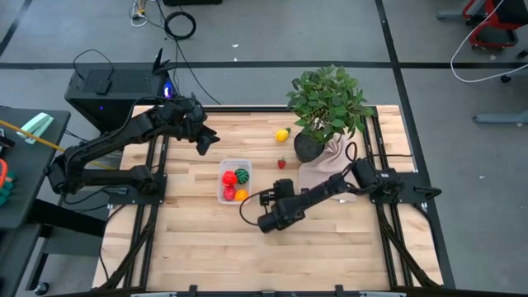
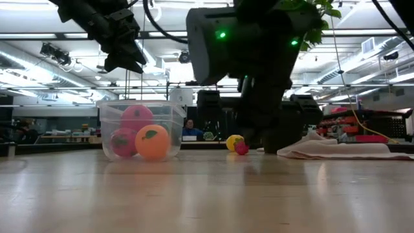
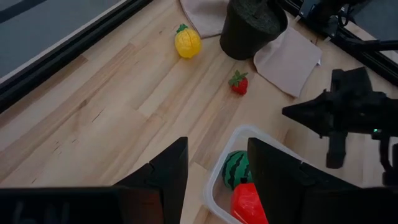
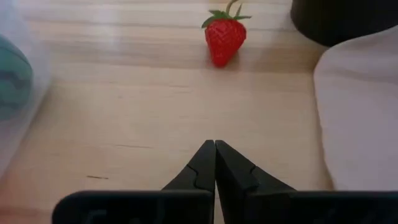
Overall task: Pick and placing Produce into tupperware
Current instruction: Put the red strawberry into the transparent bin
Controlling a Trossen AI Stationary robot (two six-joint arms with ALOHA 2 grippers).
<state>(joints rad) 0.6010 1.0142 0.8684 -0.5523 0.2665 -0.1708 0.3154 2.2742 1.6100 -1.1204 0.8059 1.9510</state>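
robotics lab or workshop: wooden tabletop point(image 1: 247, 239) on a black metal frame point(image 1: 136, 239), grey floor with loose cables point(image 1: 180, 25), a black computer box point(image 1: 103, 87), ceiling strip lights point(image 2: 362, 61) and equipment racks point(image 2: 362, 120) behind.

Grey floor point(image 1: 346, 33) crossed by dark lines, a black cabinet point(image 1: 111, 91), ceiling strip lights point(image 2: 39, 45) overhead.

I can't read any text from here. No label, brand, number or sign is legible on anything I see.
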